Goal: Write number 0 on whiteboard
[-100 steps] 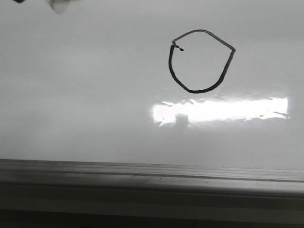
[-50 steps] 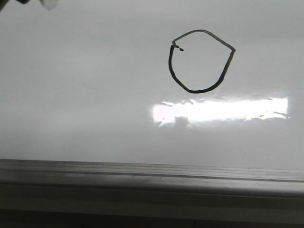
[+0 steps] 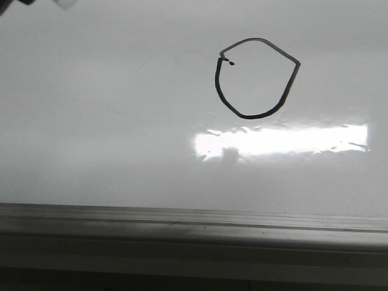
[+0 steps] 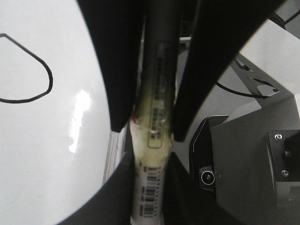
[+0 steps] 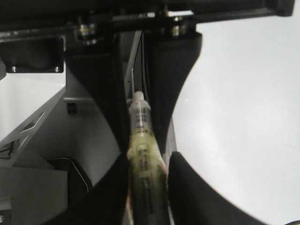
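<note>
Marker is gripped by the left fingers, and one is pinched in the right fingers. The 0 sits upper right on the whiteboard. Its faint grey top is best retraced firmly, tip kept pressed flat.

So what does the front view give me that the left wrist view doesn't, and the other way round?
Only the front view shows the whole number 0: dark and rounded below, fainter and angular on top, with a small hook at its upper left. It also shows the wide glare patch and the grey rail along the near edge. Only the left wrist view shows the left gripper with its jaws shut on the marker, plus grey equipment off the board. Both show the whiteboard and part of the drawn loop.
</note>
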Robot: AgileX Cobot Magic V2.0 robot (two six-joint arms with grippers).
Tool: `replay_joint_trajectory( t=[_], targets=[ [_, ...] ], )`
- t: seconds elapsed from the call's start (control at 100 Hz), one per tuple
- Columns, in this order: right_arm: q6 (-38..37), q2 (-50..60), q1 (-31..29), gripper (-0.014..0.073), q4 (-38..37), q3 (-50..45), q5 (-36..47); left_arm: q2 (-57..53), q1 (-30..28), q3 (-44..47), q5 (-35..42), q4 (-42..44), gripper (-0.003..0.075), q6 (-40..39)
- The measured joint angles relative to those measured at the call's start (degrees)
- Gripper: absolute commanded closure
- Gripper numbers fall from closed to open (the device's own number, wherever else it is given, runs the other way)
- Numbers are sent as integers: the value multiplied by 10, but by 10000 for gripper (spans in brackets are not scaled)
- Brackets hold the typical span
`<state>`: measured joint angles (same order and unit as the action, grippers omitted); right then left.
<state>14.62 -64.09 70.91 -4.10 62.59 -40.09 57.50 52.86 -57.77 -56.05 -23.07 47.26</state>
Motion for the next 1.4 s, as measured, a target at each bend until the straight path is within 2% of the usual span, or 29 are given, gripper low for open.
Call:
replay_joint_trajectory(
  t=[0.03, 0.08, 0.21, 0.35, 0.44, 0.57, 0.59, 0.68, 0.81, 1.03, 1.4],
  targets=[
    [0, 1, 0, 204, -3, 0, 3, 0, 0, 0, 3, -1, 740, -7],
    [0, 8, 0, 169, -10, 0, 4, 1, 0, 0, 7, -1, 740, -19],
    [-49, 48, -4, 170, -54, 0, -7, 1, 0, 7, 36, 2, 740, -56],
    [-136, 110, -25, 181, -130, 0, -52, 1, 0, 39, 120, 2, 740, -106],
    [-196, 151, -36, 299, -171, 0, -88, 1, 0, 68, 202, 2, 740, -151],
    [-264, 209, -38, 643, -193, -13, -122, 1, 0, 111, 335, 2, 740, -221],
    [-269, 220, -38, 668, -194, -18, -126, 1, 0, 116, 355, 2, 740, -234],
    [-298, 261, -38, 636, -202, -48, -133, 5, -11, 133, 417, -1, 740, -296],
    [-361, 307, -38, 638, -231, -105, -141, 24, -54, 137, 431, -2, 740, -344],
    [-433, 344, -38, 638, -277, -184, -144, 52, -124, 140, 430, -3, 740, -357],
    [-461, 344, -38, 638, -293, -211, -140, 102, -151, 140, 455, -3, 740, -358]
  ],
)
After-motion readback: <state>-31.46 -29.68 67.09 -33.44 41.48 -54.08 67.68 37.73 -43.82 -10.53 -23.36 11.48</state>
